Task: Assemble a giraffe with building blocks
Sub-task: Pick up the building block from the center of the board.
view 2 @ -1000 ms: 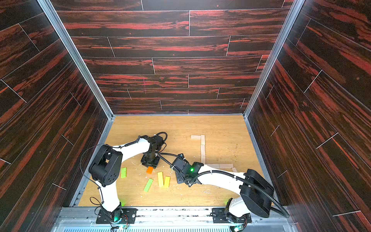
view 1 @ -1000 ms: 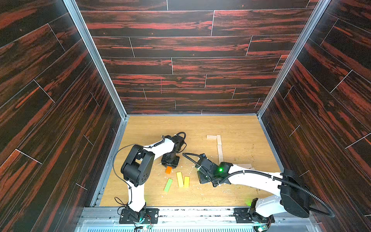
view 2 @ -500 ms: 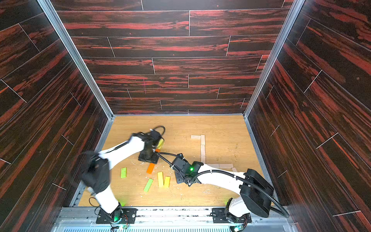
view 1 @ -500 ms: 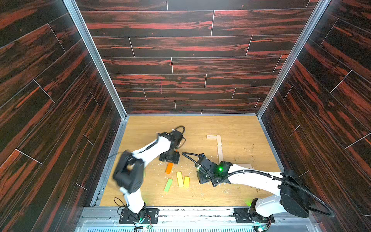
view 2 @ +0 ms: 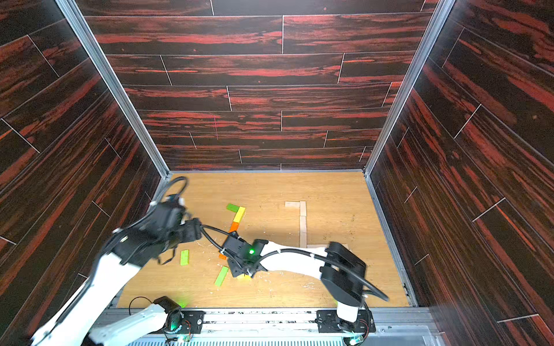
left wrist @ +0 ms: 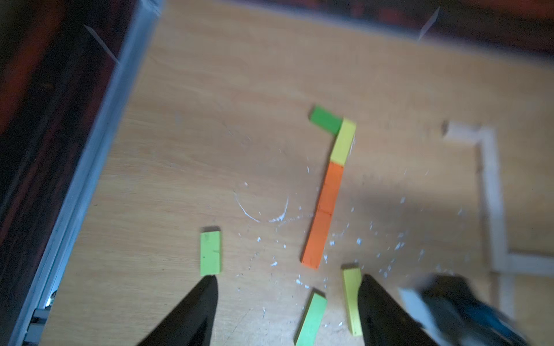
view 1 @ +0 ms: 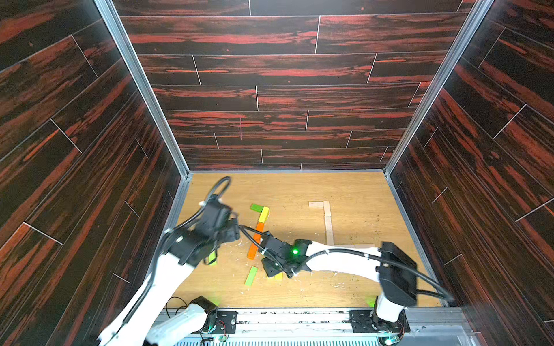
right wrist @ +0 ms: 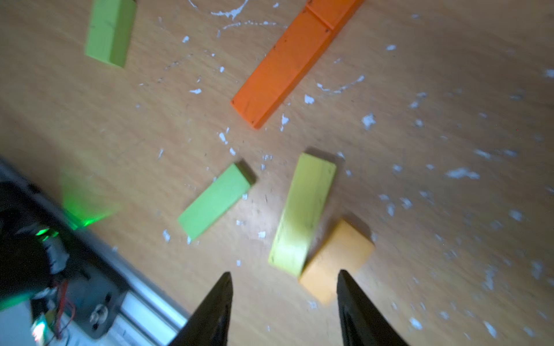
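Note:
A line of building blocks lies on the floor: dark green (view 1: 256, 207), yellow (view 1: 263, 214), then two orange ones (view 1: 253, 248) end to end. My left gripper (left wrist: 287, 280) hangs open and empty to the left of that line (view 1: 233, 232), with a light green block (left wrist: 210, 253) near one fingertip. Open too, my right gripper (right wrist: 284, 274) hovers low over a yellow block (right wrist: 304, 209) and a pale orange one (right wrist: 337, 260) lying side by side. Its head (view 1: 274, 268) hides most of them in both top views. Another light green block (view 1: 251, 275) lies beside it.
Pale wood blocks (view 1: 329, 223) form an L-shaped line at the right of the floor, continuing under the right arm. White chips (right wrist: 368, 119) litter the floor round the coloured blocks. Dark walls close in on three sides; a metal rail (view 1: 299, 314) runs along the front edge.
My left gripper opened, left the orange block lying in the line, and pulled back to the left. The right gripper slid left over the yellow blocks.

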You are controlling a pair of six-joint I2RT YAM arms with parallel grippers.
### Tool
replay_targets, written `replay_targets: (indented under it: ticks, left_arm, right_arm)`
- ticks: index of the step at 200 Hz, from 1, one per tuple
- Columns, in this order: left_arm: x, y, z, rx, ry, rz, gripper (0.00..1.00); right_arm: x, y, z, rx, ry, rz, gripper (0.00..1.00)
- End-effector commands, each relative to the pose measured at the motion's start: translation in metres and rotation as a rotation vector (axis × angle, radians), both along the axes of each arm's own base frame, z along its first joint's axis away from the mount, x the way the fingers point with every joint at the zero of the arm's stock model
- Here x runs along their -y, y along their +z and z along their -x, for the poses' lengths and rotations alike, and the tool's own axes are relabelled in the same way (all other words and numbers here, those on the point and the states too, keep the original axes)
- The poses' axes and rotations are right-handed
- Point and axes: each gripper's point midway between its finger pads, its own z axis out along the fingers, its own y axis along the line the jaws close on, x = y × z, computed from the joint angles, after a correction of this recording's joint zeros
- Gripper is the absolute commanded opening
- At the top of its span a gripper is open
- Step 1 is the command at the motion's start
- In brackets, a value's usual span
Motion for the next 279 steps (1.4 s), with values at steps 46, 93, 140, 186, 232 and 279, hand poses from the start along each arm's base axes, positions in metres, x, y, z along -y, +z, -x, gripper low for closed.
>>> replay_targets:
  ticks: [46,93,140,186,232,279]
  left_arm:
    - [-0.029,-0.003,0.027,0.034,0.128,0.031,0.77]
    - [-0.035,-0.004,0.031,0.032,0.144,0.018,0.77]
    - [-0.032,-0.006,0.026,0.024,0.142,0.013,0.77]
    - [-0.030,-0.002,0.021,0.030,0.142,0.007,0.77]
    - [-0.029,-0.005,0.014,0.020,0.138,-0.013,0.77]
    - [-0.026,-0.008,0.004,0.020,0.142,-0.013,0.77]
  right_arm:
    - [-0.007,-0.045,0.007,-0.096,0.020,0.130,0.57]
    - [0.001,-0.059,0.002,-0.113,-0.001,0.179,0.57]
    - [0.007,-0.073,0.000,-0.135,0.010,0.215,0.56]
    - [0.018,-0.083,0.002,-0.155,0.017,0.253,0.45]
    - [0.053,-0.089,0.017,-0.181,-0.004,0.297,0.30]
    - [0.078,-0.078,0.033,-0.153,0.069,0.282,0.24]
